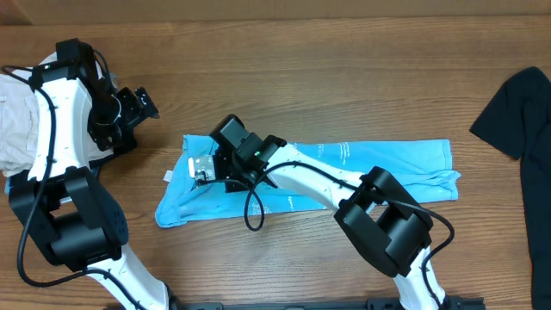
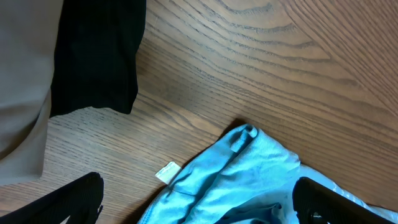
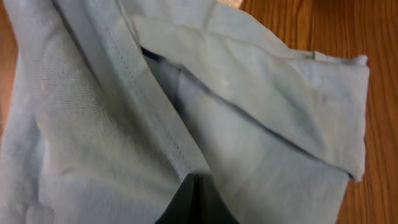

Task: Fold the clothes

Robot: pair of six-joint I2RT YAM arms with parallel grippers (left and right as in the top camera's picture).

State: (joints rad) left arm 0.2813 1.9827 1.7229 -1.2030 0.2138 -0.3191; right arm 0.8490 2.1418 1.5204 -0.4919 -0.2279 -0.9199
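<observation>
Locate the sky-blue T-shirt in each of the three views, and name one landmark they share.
Overhead: the sky-blue T-shirt lies as a long strip across the middle of the frame.
Left wrist: its crumpled end fills the lower middle and right.
Right wrist: it fills almost the whole frame, looking paler.
Shared landmark: the wooden table, bare at the upper right in both wrist views.

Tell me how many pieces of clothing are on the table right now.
3. A blue T-shirt lies in the middle, a black garment at the right edge, a cream-beige garment at the left edge. More could lie out of frame.
</observation>
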